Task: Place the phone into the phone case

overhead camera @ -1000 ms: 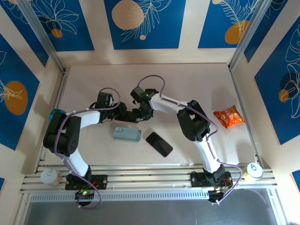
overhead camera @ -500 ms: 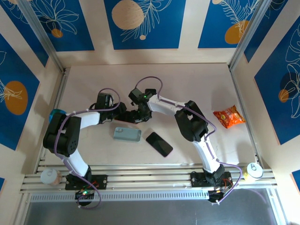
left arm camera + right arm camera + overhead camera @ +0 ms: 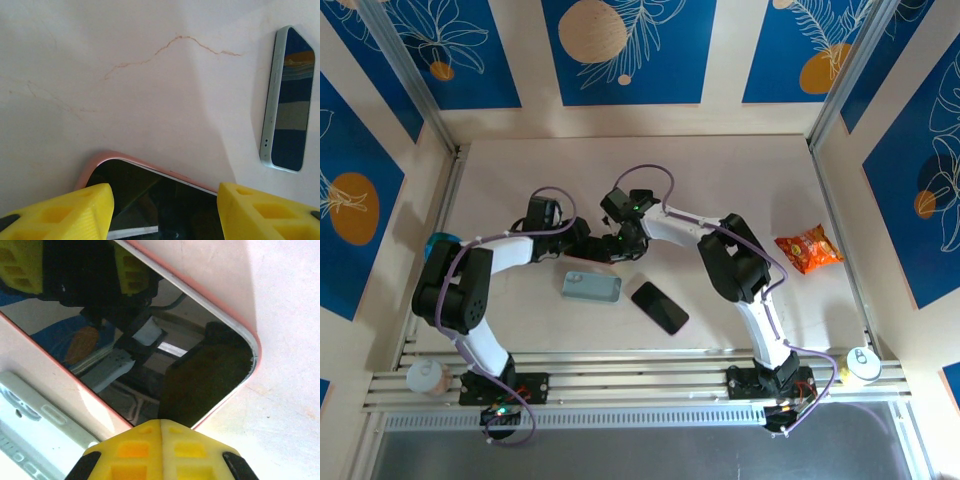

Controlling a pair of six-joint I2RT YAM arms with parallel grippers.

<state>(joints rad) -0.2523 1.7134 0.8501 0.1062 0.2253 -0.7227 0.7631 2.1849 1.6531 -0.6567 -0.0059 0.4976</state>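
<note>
We saw the left gripper (image 3: 165, 202) with its yellow fingers apart astride the pink-rimmed, glossy black phone (image 3: 150, 335) at mid-table; we could not tell whether they pinched it. The pale blue-grey phone case (image 3: 591, 287) lay just nearer, with a second black phone (image 3: 660, 307) beside it. The right gripper (image 3: 161, 432), fingers pressed together, sat over the pink-rimmed phone's edge. Bare beige tabletop (image 3: 740, 170) lay beyond, and an orange snack packet (image 3: 808, 248) well right.

2 phones (image 3: 659, 307) (image 3: 603, 250), 1 phone case (image 3: 591, 287), 1 snack bag (image 3: 808, 249)

The pink-rimmed phone (image 3: 155, 200) is being cut off at the bottom edge between the left gripper's (image 3: 162, 212) fingers.
</note>
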